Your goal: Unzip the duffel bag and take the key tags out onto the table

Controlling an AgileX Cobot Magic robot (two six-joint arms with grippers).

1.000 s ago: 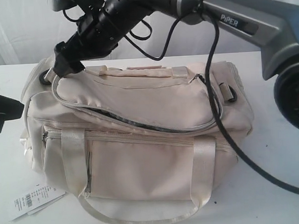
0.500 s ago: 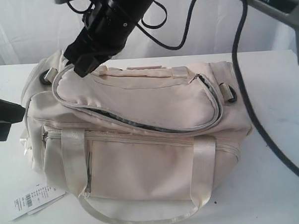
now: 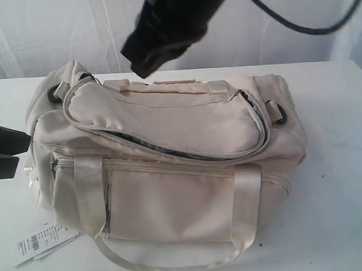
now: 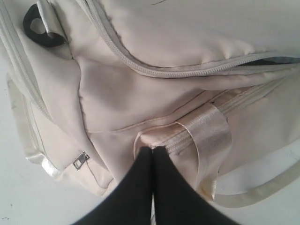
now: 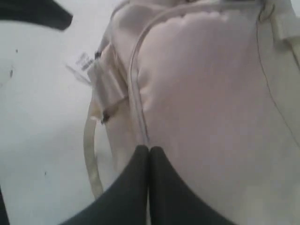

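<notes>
The cream duffel bag (image 3: 170,166) lies on the white table (image 3: 339,182). Its main zipper gapes along the front of the top flap, showing a dark slit (image 3: 139,146). No key tags show in any view. My right gripper (image 3: 143,68) hangs shut and empty above the bag's back left, apart from it. In the blurred right wrist view its tips (image 5: 149,149) hover over the flap's zipper edge (image 5: 136,93). My left gripper (image 3: 22,148) is at the bag's left end. It is shut (image 4: 151,149) on a fold of fabric at the end of the front pocket zipper (image 4: 187,136).
A white paper barcode tag (image 3: 41,243) lies on the table at the front left. The satin handle loop (image 3: 174,265) trails toward the front edge. A black ring (image 3: 280,114) sits on the bag's right end. A white curtain hangs behind the table.
My right gripper has risen up and to the right, away from the bag's left corner where the zipper ends. The left gripper has dropped slightly.
</notes>
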